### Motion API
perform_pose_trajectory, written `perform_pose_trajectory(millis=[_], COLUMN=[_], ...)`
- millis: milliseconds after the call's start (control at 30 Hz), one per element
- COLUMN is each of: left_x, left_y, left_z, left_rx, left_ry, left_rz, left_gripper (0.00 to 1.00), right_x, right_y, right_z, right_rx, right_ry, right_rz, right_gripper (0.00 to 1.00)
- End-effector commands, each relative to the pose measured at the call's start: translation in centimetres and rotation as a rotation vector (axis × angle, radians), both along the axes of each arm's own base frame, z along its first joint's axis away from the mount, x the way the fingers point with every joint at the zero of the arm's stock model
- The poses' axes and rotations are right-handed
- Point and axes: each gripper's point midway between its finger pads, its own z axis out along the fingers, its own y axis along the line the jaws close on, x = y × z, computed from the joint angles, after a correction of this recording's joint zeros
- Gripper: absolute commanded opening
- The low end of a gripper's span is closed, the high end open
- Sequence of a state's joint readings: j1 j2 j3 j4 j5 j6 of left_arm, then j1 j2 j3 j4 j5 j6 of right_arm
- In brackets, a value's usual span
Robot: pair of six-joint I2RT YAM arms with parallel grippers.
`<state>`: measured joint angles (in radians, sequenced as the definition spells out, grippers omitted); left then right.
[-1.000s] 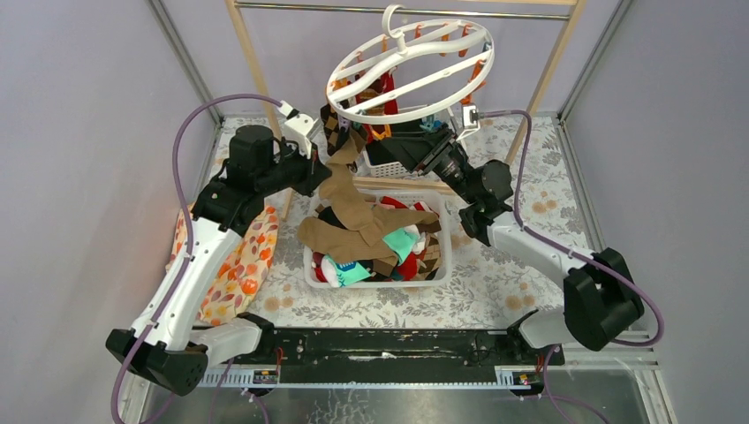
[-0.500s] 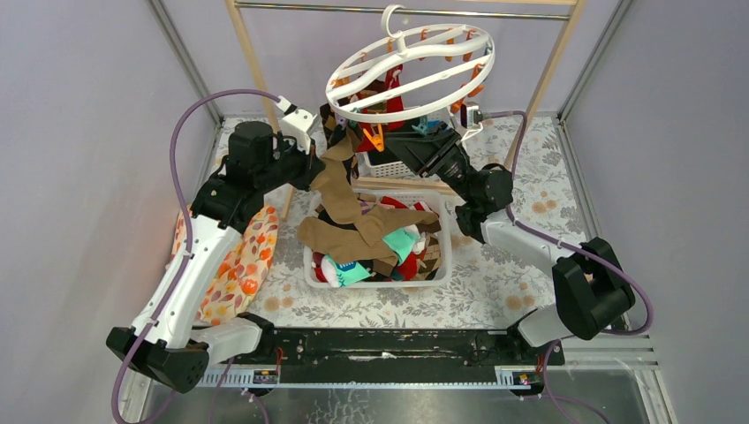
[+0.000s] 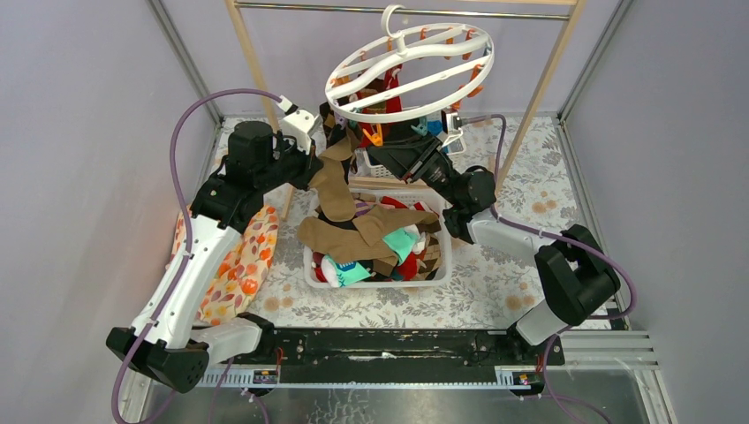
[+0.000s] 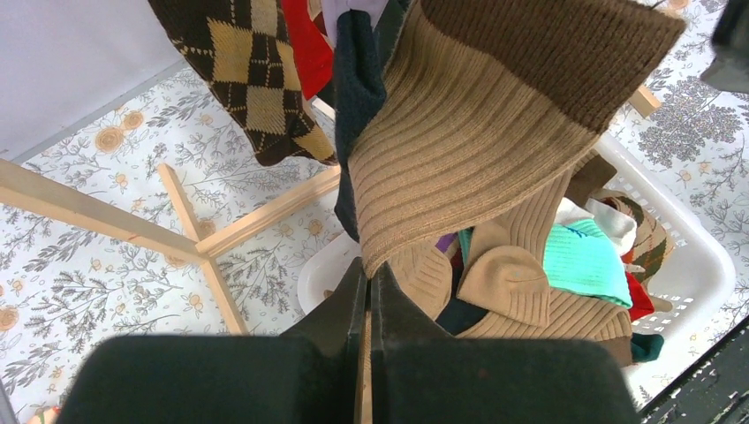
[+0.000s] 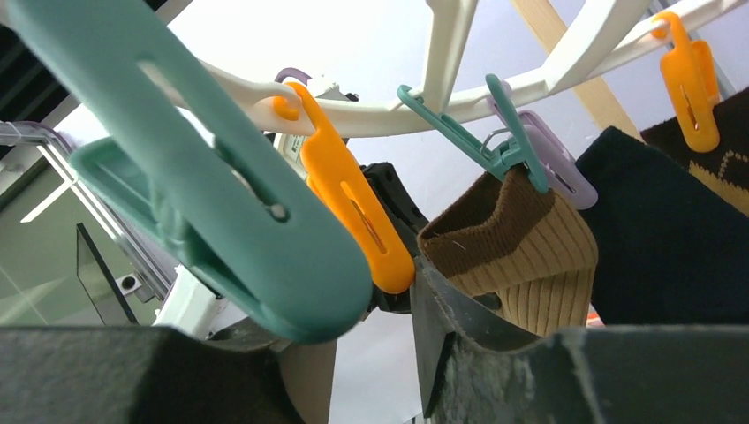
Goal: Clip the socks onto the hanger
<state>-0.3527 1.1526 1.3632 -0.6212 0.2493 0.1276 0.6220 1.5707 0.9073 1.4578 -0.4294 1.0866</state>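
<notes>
Hanger: the round white plastic ring hanger (image 3: 382, 116) hangs by its hook from the rail at the top centre of the overhead view.
Sock in hand: the long tan ribbed sock with a brown cuff (image 4: 477, 150) is held up at the upper right of the left wrist view, and its foot trails down into the white lattice basket (image 3: 449, 249) of loose socks.
Left gripper: the left gripper (image 4: 369, 291), at bottom centre, is clenched on the sock's edge.
Right gripper: the right gripper (image 3: 395, 146) sits under the ring. A large teal clip (image 5: 203, 177) fills the left of its own view, and whether its fingers grasp that clip cannot be told.
Change: within the last second the right arm has moved only slightly leftward beneath the hanger, while the left arm has barely shifted.
Clip: the brown cuff meets a small teal-and-lilac clip (image 5: 510, 148) at upper right. Whether it is bitten is unclear.
Already hung: a brown argyle sock (image 4: 247, 79).
Meaning: the clipping step is probably at hand, with the cuff presented.
</notes>
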Motion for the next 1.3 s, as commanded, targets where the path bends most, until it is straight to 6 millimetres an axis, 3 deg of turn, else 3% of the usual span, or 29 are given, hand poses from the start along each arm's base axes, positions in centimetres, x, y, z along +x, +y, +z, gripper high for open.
perform_pose_trajectory(millis=[0,200,367,500,633,733,833,967,1100,1167,1267], left_x=[0.3,0.5,1.3,2.8,5.3,6.6,7.0,4.4,-0.5,-2.5,-3.9], left_y=[0.6,0.6,1.0,1.8,2.8,2.7,2.6,0.9,-1.4,-2.3,-3.3], left_z=[2.6,2.4,2.6,2.9,2.9,2.3,2.7,3.7,5.0,5.7,7.7], left_rx=[0.008,0.015,0.034,0.067,0.110,0.120,0.085,-0.015,-0.105,-0.147,-0.234], left_ry=[-0.091,-0.092,-0.109,-0.164,-0.222,-0.215,-0.196,-0.136,-0.062,-0.036,-0.014], left_rz=[0.014,0.018,0.042,0.098,0.176,0.198,0.215,0.106,-0.081,-0.154,-0.200], left_gripper=[0.00,0.00,0.00,0.00,0.04,0.19,0.54,0.75,0.88,0.91,0.91], right_x=[-1.8,-2.1,-2.3,-1.7,-0.2,1.1,1.8,2.3,2.7,2.7,2.7], right_y=[-1.5,-2.2,-2.3,-1.9,-0.9,-0.5,-0.3,-0.1,-0.1,0.0,0.3], right_z=[4.6,5.0,5.1,4.4,3.4,2.6,2.1,1.7,1.6,1.7,1.8], right_rx=[0.099,0.108,0.118,0.077,-0.009,-0.078,-0.132,-0.191,-0.212,-0.220,-0.227], right_ry=[-0.163,-0.180,-0.182,-0.163,-0.135,-0.119,-0.138,-0.162,-0.177,-0.184,-0.198], right_rz=[-0.043,-0.075,-0.076,-0.128,-0.254,-0.377,-0.485,-0.582,-0.642,-0.657,-0.670], right_gripper=[0.39,0.29,0.10,0.00,0.00,0.00,0.00,0.00,0.00,0.00,0.00])
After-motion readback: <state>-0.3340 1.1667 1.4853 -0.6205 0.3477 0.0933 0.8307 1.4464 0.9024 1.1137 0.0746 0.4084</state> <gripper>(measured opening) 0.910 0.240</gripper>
